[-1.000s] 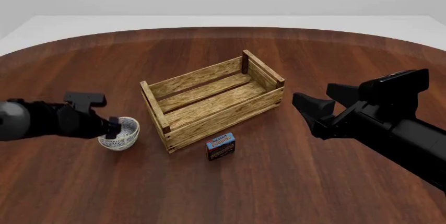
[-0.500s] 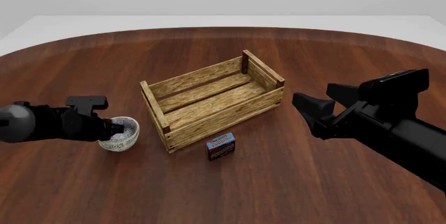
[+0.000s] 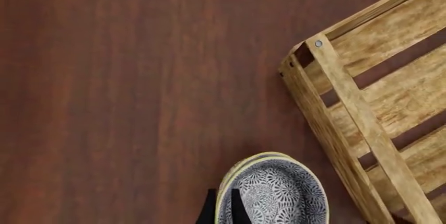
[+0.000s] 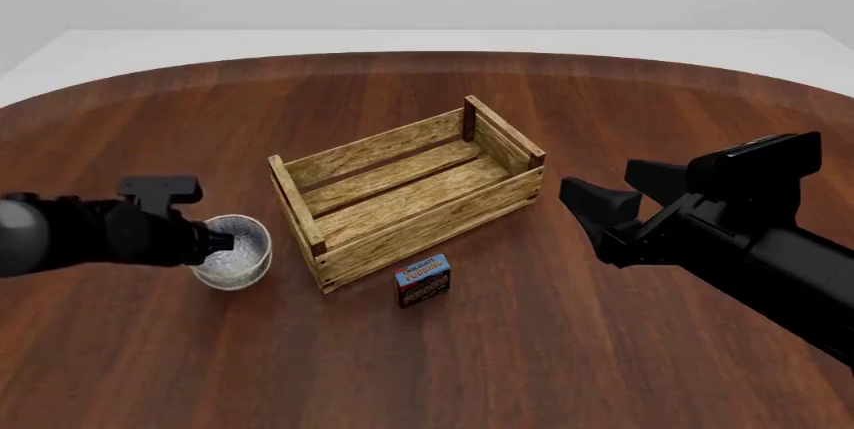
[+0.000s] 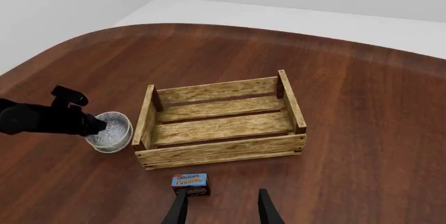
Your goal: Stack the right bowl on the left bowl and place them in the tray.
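Observation:
One speckled blue-grey bowl shape (image 4: 235, 252) is at the left of the tray (image 4: 407, 189), a light-wood slatted crate. In the left wrist view the bowl (image 3: 275, 195) shows a doubled rim edge, so I cannot tell the right bowl and the left bowl apart or confirm that they are nested. My left gripper (image 4: 218, 241) is shut on the bowl's rim on the side away from the tray, with one finger (image 3: 239, 211) inside and the other outside. My right gripper (image 4: 597, 211) hangs open and empty to the right of the tray. In the right wrist view the bowl (image 5: 112, 130) sits beside the tray (image 5: 219, 125).
A small blue-and-red carton (image 4: 423, 281) stands just in front of the tray's near wall, also visible as the carton (image 5: 190, 184) close to my right gripper (image 5: 221, 211). The tray's corner post (image 3: 318, 44) is close to the bowl. The brown wooden table (image 4: 427, 369) curves away at the back.
The bowl sits slightly higher and more level than before, and my left gripper has risen a little with it. The right arm has not moved.

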You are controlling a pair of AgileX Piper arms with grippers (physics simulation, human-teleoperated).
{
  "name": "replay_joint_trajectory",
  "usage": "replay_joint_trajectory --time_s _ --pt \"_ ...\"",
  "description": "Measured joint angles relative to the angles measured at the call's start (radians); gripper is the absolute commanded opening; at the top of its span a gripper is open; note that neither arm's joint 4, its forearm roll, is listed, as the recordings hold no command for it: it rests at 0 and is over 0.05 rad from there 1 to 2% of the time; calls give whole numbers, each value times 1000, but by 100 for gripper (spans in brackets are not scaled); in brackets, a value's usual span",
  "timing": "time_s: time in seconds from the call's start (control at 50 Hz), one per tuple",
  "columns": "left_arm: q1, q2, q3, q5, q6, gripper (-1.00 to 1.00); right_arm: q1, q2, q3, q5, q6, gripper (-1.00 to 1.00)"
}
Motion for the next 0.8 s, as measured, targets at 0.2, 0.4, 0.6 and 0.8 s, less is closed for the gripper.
replay_joint_trajectory --time_s 0.2,0.4,0.6,0.8 --pt "3 -70 -7 49 -24 -100 0 0 0 0 0 100" --pt "1 -138 -29 98 -48 -100 0 0 0 0 0 100" --pt "-8 -195 -65 148 -67 -100 0 0 0 0 0 100" --pt "-26 -221 -130 204 -82 -100 0 0 0 0 0 100"
